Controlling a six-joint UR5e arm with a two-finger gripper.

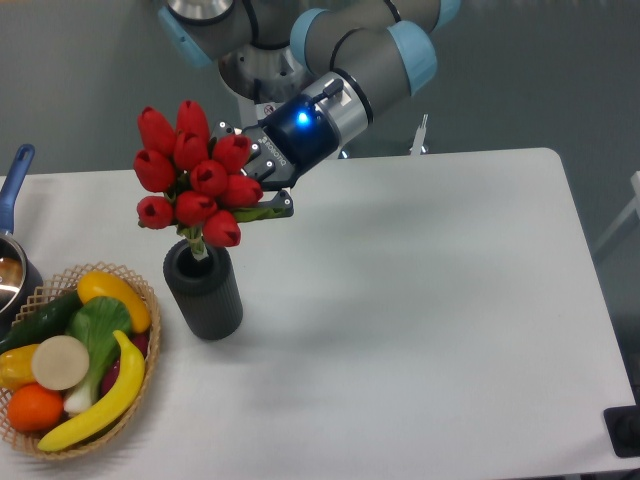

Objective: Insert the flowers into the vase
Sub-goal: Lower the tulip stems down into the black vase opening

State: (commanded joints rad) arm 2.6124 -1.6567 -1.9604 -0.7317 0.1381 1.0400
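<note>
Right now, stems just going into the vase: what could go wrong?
1. The flowers hang tilted and top-heavy, with only the stem end in the vase mouth; early release may let them flop out.
2. The claw grips from the side; pushing further could tip the vase toward the basket.

The arm comes in from the top centre of the frame and slopes down toward the left, with a blue light shining on its wrist. The gripper [262, 190] points lower left, its dark fingers [272, 209] closed together.
</note>
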